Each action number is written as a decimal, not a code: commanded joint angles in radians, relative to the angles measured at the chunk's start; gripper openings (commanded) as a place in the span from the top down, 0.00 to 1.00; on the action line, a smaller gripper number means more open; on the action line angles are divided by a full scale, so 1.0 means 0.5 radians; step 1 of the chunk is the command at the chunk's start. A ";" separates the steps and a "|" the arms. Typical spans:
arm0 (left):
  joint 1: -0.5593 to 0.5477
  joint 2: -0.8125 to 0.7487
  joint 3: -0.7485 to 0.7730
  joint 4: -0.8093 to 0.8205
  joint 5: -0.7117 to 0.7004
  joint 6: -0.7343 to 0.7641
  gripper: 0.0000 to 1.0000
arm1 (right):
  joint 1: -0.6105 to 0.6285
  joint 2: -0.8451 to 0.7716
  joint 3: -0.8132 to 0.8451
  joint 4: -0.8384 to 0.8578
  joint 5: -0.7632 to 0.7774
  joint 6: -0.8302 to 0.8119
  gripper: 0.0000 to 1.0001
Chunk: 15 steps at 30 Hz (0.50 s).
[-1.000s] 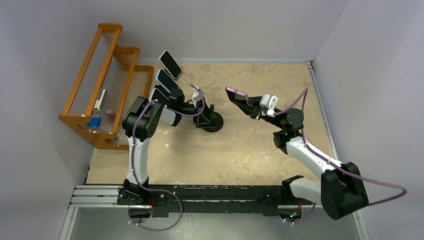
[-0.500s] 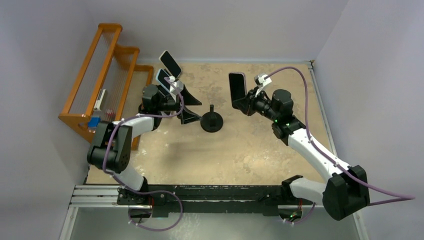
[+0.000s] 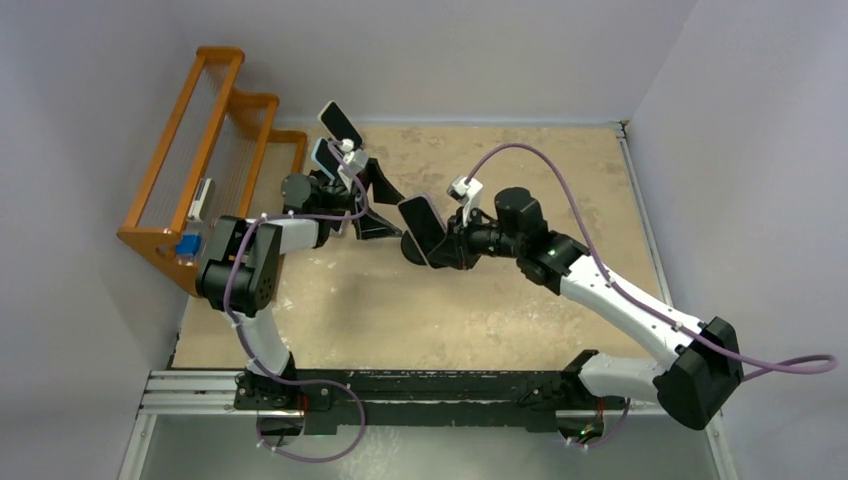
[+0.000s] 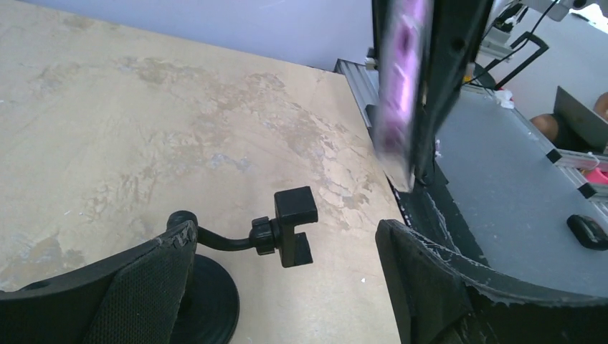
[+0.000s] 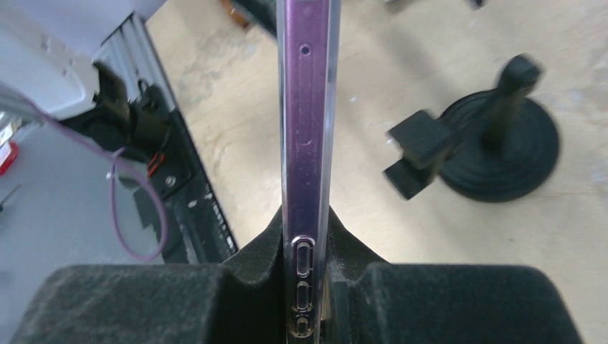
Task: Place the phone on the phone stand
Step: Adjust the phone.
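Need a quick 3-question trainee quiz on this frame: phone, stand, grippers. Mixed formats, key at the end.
1. Fill in: the left gripper has its jaws ___.
2. Which holds the phone? A) left gripper B) right gripper C) neither
3. True or false: the clamp of the phone stand holds nothing.

Key: 1 open; 2 B; 3 true.
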<state>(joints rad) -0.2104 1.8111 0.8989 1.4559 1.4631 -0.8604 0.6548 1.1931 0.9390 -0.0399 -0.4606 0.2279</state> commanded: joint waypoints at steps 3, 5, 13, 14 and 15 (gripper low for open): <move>0.000 -0.042 0.109 0.338 0.055 -0.242 0.05 | 0.120 0.001 0.132 -0.039 0.071 -0.061 1.00; -0.003 -0.078 0.111 0.367 0.060 -0.272 0.04 | 0.127 0.022 0.134 -0.029 0.075 -0.060 1.00; -0.144 -0.110 0.138 0.558 0.104 -0.431 0.05 | 0.198 0.177 0.192 0.048 0.079 -0.057 1.00; -0.160 -0.107 0.145 0.540 0.103 -0.418 0.06 | 0.208 0.197 0.202 0.051 0.080 -0.057 1.00; -0.173 -0.098 0.157 0.523 0.103 -0.408 0.08 | 0.219 0.216 0.211 0.054 0.088 -0.057 1.00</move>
<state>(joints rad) -0.2550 1.7935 0.9321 1.5261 1.4998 -1.0473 0.7395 1.2945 0.9619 -0.1032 -0.4240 0.2115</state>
